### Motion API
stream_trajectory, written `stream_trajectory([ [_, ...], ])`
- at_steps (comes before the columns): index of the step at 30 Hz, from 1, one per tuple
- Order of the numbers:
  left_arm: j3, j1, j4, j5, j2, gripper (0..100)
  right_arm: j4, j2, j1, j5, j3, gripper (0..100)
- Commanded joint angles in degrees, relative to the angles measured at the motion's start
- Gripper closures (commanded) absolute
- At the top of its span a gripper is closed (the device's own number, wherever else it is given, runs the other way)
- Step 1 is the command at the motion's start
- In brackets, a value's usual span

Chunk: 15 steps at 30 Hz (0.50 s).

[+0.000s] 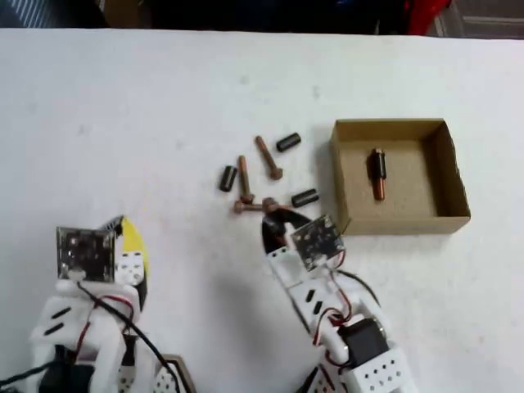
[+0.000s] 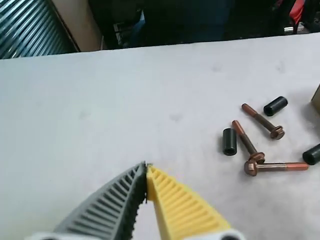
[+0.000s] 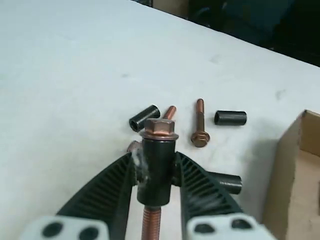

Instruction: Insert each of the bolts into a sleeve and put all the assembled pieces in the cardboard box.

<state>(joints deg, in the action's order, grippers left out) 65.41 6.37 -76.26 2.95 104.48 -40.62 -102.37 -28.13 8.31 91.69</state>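
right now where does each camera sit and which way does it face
high: fixed above the table, looking down on loose bolts, sleeves and box; left arm and right arm at the near edge
left wrist: on the left arm, looking past the shut left pincer towards the bolts
right wrist: on the right arm, looking along the right pincer, shut on a sleeved bolt
shared: all three show the loose bolts and sleeves
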Motion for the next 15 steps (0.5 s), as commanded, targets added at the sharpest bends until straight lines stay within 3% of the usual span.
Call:
stream_trajectory([
  [1, 4.84, 2.33, 5.36, 0.53, 0.22, 98, -3.21, -0.84, 4.53, 0.53, -6.86, 98.2],
  [7, 15.56, 2.95, 11.25, 0.44, 0.22, 98, -8.04, -0.75, 14.64, 0.88, -12.22, 98.2],
  [12, 20.66, 2.51, 11.34, 0.44, 0.22, 98, -8.75, -0.57, 22.20, 9.14, -18.55, 98.2],
  [15, 23.56, 2.51, 10.99, 0.35, 0.22, 98, -11.03, -0.22, 25.01, 10.37, -21.71, 98.2],
])
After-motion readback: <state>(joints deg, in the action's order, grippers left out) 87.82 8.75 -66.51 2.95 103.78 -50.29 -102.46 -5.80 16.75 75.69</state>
